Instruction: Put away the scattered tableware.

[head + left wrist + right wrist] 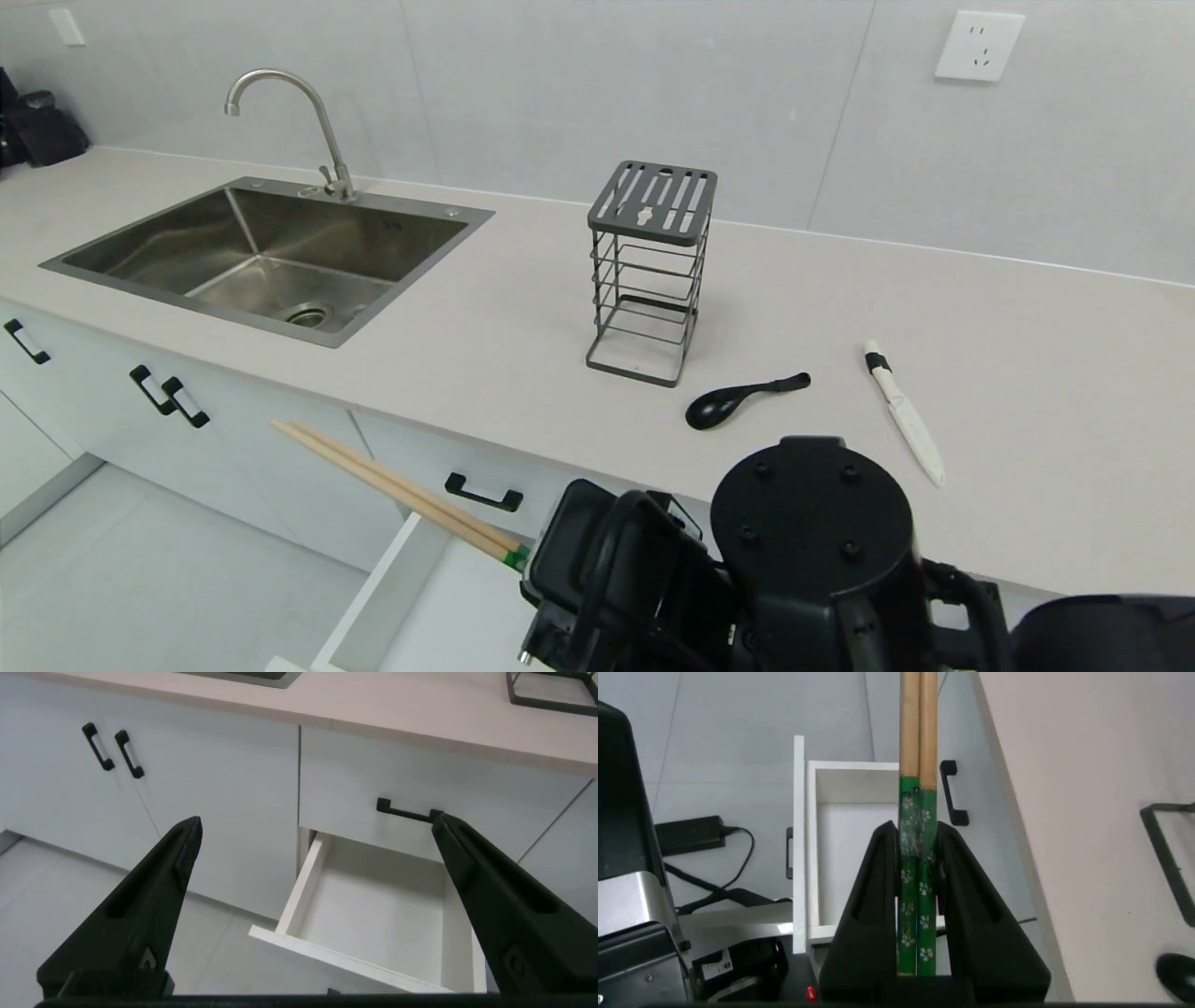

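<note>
On your counter (523, 308), the sink (187, 243) is set in at the left, and the tap (329, 140) stands behind it. The rack (653, 201) stands upright in the middle, well apart from the sink. The spoon (714, 408) lies just in front of the rack, a bit to the right. The knife (904, 415) lies to the right of the spoon, not touching it. Below the counter's front edge, a drawer (301, 889) is pulled open. The chopsticks (401, 485) sit between your right jaws, out in front of the counter and over that drawer.
</note>
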